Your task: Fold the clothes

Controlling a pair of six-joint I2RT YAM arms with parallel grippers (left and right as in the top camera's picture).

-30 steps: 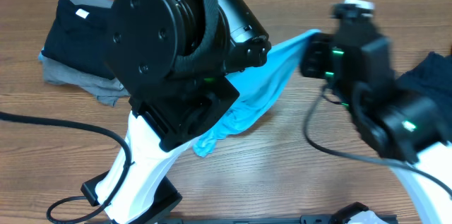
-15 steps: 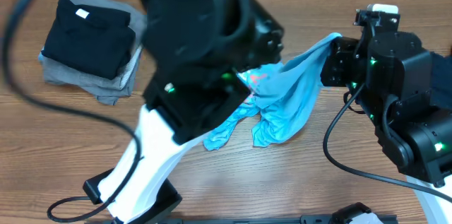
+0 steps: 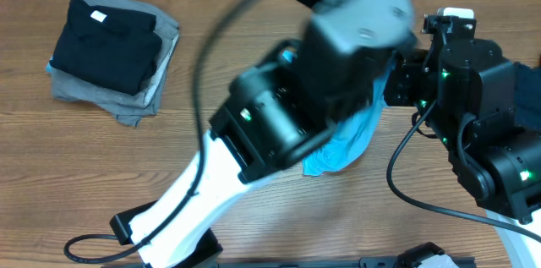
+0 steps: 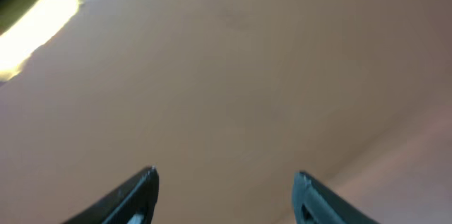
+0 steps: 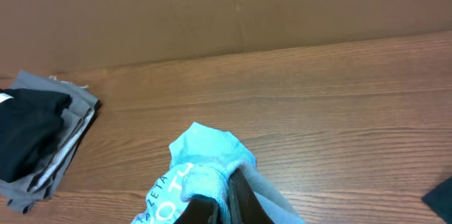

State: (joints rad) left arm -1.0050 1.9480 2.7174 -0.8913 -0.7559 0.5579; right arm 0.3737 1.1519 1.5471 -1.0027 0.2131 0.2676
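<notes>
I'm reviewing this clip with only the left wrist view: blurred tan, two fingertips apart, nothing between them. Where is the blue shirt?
Observer: The right claw pinches a bunched edge of the light blue shirt.
Operator: Is it lifted off the table?
Observer: Only partly. From overhead, its lower part seems to reach the table, mostly hidden under the left arm.
Operator: Is anything folded already?
Observer: A black shirt lies folded on a grey one, on the left arm's side.

The left arm (image 3: 190, 196), centre, is made of a white link and black housings; the left gripper (image 4: 226, 174) is black-fingered. The right arm (image 3: 486, 82), at right, is black, dotted with green lights.
</notes>
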